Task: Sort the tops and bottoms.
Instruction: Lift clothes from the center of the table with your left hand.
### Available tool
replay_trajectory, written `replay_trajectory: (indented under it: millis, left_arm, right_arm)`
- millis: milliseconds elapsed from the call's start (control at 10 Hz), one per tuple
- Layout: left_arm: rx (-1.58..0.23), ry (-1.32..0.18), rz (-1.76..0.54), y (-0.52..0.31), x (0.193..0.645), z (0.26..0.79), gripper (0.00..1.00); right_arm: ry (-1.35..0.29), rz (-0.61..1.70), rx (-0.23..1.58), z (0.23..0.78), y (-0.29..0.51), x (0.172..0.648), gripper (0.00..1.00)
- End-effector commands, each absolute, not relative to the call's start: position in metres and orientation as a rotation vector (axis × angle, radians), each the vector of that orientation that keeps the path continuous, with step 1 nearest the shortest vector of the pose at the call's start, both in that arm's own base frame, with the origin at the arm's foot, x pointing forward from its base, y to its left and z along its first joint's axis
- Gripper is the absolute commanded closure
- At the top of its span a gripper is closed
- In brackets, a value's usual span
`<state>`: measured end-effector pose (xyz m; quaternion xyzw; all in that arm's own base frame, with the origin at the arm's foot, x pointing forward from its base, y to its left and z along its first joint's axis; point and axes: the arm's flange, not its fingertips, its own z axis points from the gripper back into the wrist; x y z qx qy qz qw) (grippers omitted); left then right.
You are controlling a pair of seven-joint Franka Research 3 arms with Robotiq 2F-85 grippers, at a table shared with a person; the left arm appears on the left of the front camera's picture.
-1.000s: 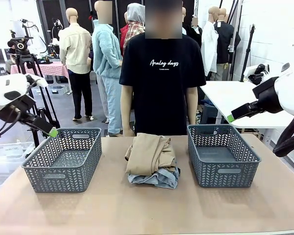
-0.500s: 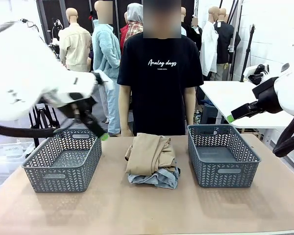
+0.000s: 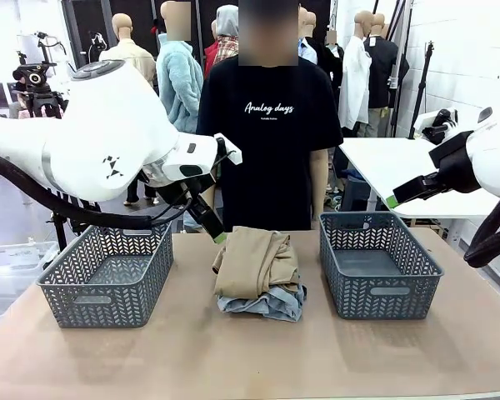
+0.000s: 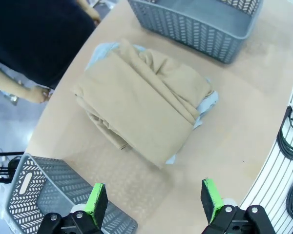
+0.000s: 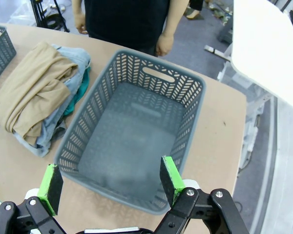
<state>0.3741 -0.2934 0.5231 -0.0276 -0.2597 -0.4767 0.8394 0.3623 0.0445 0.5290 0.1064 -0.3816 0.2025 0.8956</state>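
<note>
A pile of folded clothes lies at the table's middle. A large tan top (image 3: 254,262) (image 4: 146,102) (image 5: 31,95) covers it. Light blue denim bottoms (image 3: 271,304) (image 4: 208,104) (image 5: 71,58) stick out underneath. A teal-green top's edge (image 5: 81,91) peeks from the pile's side. My left gripper (image 3: 217,234) (image 4: 154,200) hangs open above the pile's near-left edge, holding nothing. My right gripper (image 3: 393,201) (image 5: 110,184) is open and empty, high over the right basket (image 3: 379,292) (image 5: 173,78).
An empty grey left basket (image 3: 108,292) (image 4: 24,187) stands left of the pile. Across the table stands a person (image 3: 267,125) in a black tee, arms down, one hand (image 5: 163,47) near the right basket's far rim. A white table (image 3: 392,167) stands at the right.
My left arm has swung from the far left, across the left basket, to the pile's left edge. The right arm has not moved.
</note>
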Motion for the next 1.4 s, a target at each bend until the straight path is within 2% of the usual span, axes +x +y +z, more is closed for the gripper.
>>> replay_trajectory:
  millis: [0,400,700,900,1300]
  left_arm:
    - [-0.047,-0.557,-1.032,-0.286,0.363,0.531,0.00]
    - [-0.064,-0.561,-0.988,-0.312,0.388,0.521,0.00]
    - [-0.050,-0.413,-0.945,-0.351,0.449,0.479,0.00]
    - [0.051,-0.384,-0.897,-0.364,0.475,0.453,0.00]
    - [0.074,-0.362,-0.829,-0.378,0.501,0.418,0.00]
  right_arm:
    - [-0.783,0.411,0.222,0.527,0.045,0.364,0.00]
    - [-0.783,0.411,0.222,0.527,0.045,0.364,0.00]
    - [-0.783,0.411,0.222,0.527,0.045,0.364,0.00]
    - [-0.783,0.411,0.222,0.527,0.045,0.364,0.00]
    - [-0.783,0.411,0.222,0.527,0.045,0.364,0.00]
